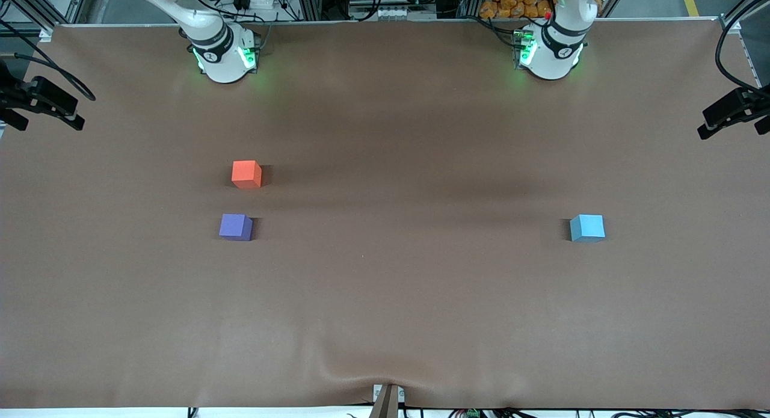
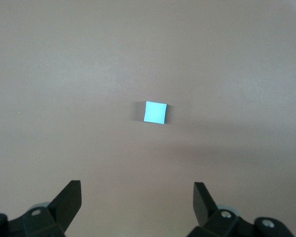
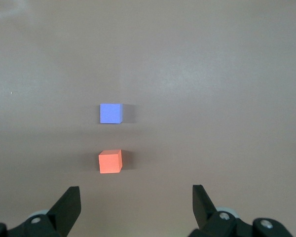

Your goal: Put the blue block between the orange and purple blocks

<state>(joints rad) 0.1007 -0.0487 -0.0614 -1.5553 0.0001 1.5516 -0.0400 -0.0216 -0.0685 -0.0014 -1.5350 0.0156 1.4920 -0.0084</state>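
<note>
The light blue block [image 1: 587, 228] [image 2: 155, 112] sits alone on the brown table toward the left arm's end. Toward the right arm's end stand the orange block [image 1: 246, 174] [image 3: 110, 161] and, nearer the front camera, the purple block [image 1: 235, 227] [image 3: 110, 113], a small gap apart. My left gripper [image 2: 137, 203] hangs high over the table, open and empty, with the blue block below it. My right gripper [image 3: 136, 205] is open and empty too, high above the orange and purple blocks. Both grippers show in the front view.
The brown table cover [image 1: 385, 285] has a slight wrinkle at its front edge. My black grippers hang at both ends of the table. The arm bases [image 1: 222, 51] [image 1: 550, 48] stand along the back edge.
</note>
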